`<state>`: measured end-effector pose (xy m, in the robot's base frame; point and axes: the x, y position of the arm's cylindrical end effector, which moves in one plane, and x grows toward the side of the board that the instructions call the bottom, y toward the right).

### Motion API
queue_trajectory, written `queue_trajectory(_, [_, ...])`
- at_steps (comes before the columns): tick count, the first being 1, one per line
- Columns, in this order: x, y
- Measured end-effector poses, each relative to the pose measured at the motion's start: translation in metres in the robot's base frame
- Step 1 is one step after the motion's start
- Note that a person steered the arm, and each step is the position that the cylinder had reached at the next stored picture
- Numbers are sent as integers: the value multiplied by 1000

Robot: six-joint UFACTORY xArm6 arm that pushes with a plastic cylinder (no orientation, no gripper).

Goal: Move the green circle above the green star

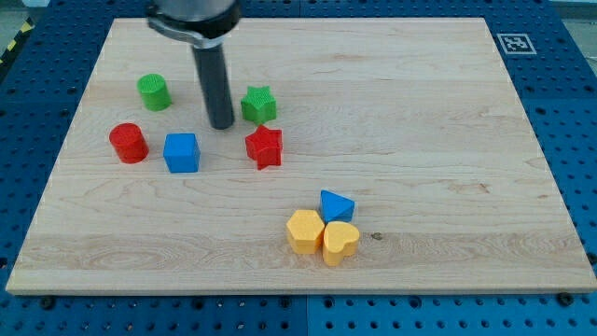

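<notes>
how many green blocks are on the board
2: the green circle near the view's upper left, and the green star just right of my tip. None appears hidden.

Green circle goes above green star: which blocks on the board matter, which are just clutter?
Task things:
- green cylinder block (the circle)
- green star block
- my tip, between those two and closer to the star

Just lying about:
- red cylinder block
- blue cube block
- red star block
- blue triangular block
- yellow hexagon block
- yellow heart block
</notes>
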<state>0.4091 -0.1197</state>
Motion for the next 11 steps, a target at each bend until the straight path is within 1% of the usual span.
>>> queue_trajectory(1, [0, -37])
queue_trajectory(3, [-1, -67])
queue_trajectory(5, [-18, -73])
queue_trajectory(6, [-38, -74])
queue_trajectory(7, [-50, -74])
queue_trajectory(8, [-53, -90])
queue_trajectory(9, [-45, -127])
queue_trajectory(10, [-56, -165])
queue_trajectory(11, [-87, -185])
